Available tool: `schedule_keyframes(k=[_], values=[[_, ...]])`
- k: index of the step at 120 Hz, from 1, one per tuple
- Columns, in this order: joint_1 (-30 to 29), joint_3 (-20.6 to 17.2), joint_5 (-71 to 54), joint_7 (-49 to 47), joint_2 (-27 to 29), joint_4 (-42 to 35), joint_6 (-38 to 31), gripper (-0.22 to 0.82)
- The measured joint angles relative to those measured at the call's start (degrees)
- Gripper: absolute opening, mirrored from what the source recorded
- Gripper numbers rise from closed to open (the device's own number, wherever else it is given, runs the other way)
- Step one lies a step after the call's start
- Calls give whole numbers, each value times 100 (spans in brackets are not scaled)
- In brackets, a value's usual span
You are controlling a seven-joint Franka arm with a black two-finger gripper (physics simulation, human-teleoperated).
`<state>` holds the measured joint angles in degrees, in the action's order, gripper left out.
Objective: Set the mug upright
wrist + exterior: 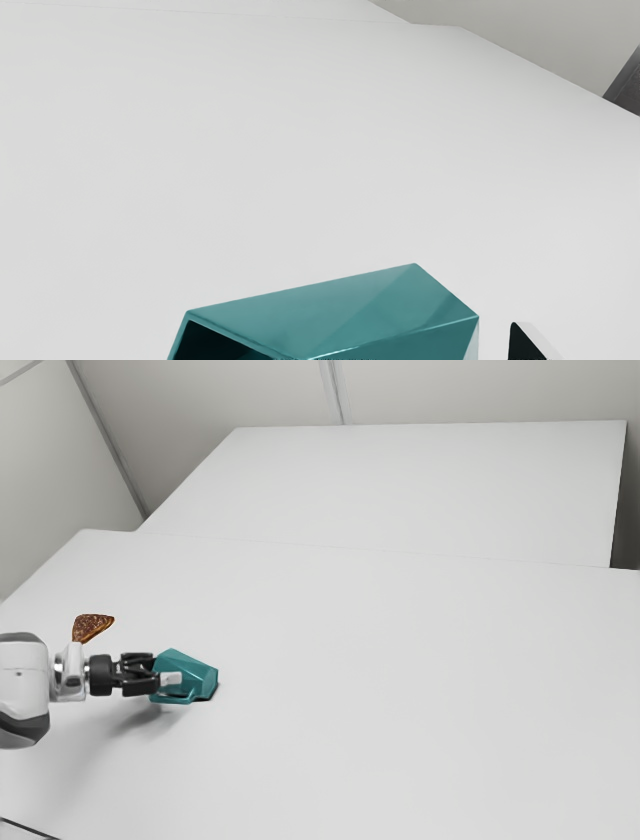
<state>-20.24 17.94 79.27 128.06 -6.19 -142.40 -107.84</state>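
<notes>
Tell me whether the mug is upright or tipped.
Tipped: the teal mug is on its side, its open end facing sideways, not up.

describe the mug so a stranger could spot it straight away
On the white table, follow the arm in from the exterior view's left to its black hand. At the hand lies the mug, teal, faceted and tipped over; its colour and handle set it apart from the brown triangular slice nearby.

Noted on the table, toward the exterior view's left: mug, lying on its side. Observed between mug and the exterior view's left edge: arm, reaching to the mug. Recorded behind the arm, on the table: slice, apart from the mug. Located beyond the table: second flat surface.
</notes>
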Motion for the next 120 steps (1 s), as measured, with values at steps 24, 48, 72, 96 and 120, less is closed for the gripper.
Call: schedule_keyframes(k=[24,48,72,96,120], values=[[4,-115,111,337,73,-16,70,9],[15,-262,276,570,118,-16,156,-9],[9,-305,361,725,176,-17,202,-15],[-80,-478,372,773,450,8,55,-17],[6,-803,-186,0,879,26,-576,-18]])
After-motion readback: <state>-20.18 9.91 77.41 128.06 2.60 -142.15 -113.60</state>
